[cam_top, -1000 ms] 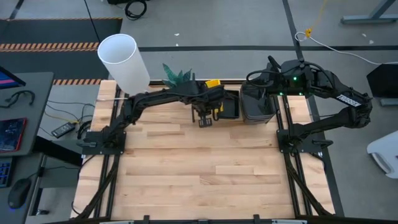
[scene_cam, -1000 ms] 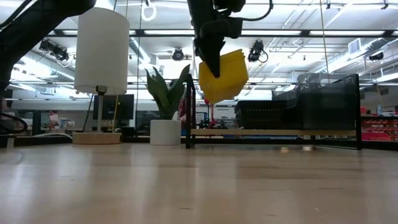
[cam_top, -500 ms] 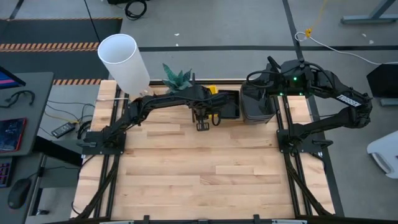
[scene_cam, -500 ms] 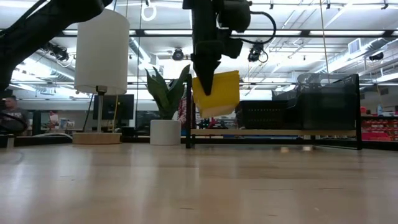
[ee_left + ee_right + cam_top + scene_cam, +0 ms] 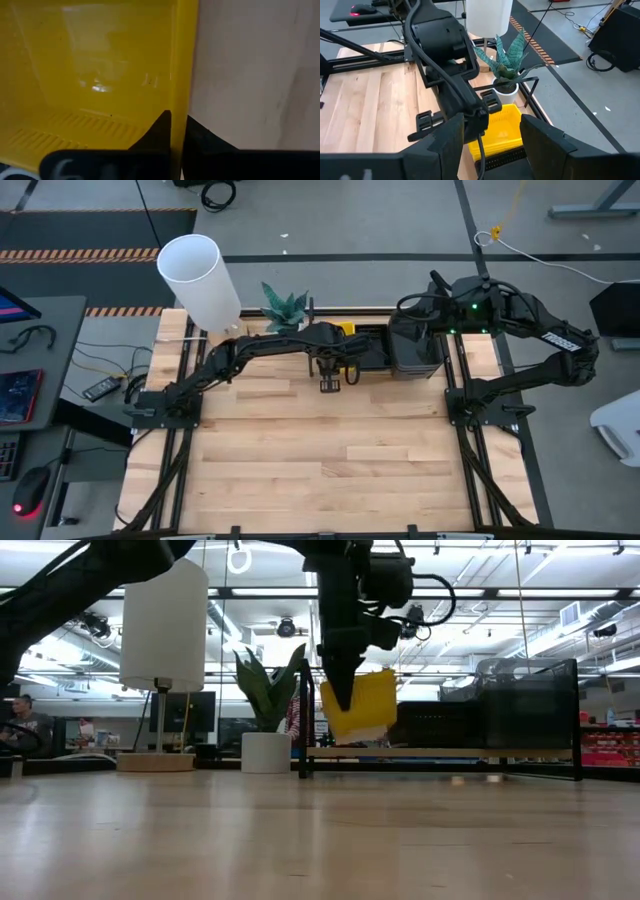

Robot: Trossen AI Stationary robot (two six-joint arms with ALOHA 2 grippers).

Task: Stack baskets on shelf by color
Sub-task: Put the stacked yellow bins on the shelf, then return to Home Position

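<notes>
My left gripper [image 5: 338,700] is shut on a yellow basket [image 5: 362,706], which is over the left end of the shelf [image 5: 440,753]. The basket also shows in the high view [image 5: 345,330] and the right wrist view [image 5: 501,131]. Black mesh baskets [image 5: 420,725] sit on the shelf's wooden board at the middle. Dark grey baskets [image 5: 527,705] are stacked at its right end. My right gripper [image 5: 492,150] is open and empty above the grey baskets [image 5: 415,345], looking toward the left arm. My left gripper pinches one side wall of the yellow basket at its rim [image 5: 179,95]. One finger [image 5: 159,131] is inside the basket and one [image 5: 202,140] is outside. The fingers come from above, pointing down. The basket hangs tilted below them, its bottom at or almost touching the shelf board.
A white cylindrical lamp [image 5: 198,278] and a potted plant [image 5: 285,308] stand at the far left beside the shelf. The shelf's black upright posts [image 5: 305,720] frame its left end. Bare wooden tabletop [image 5: 320,450] lies on the near side.
My left gripper has gone down toward the shelf board with the yellow basket. The basket has stayed in the hold, hangs lower than before, and is still tilted.
</notes>
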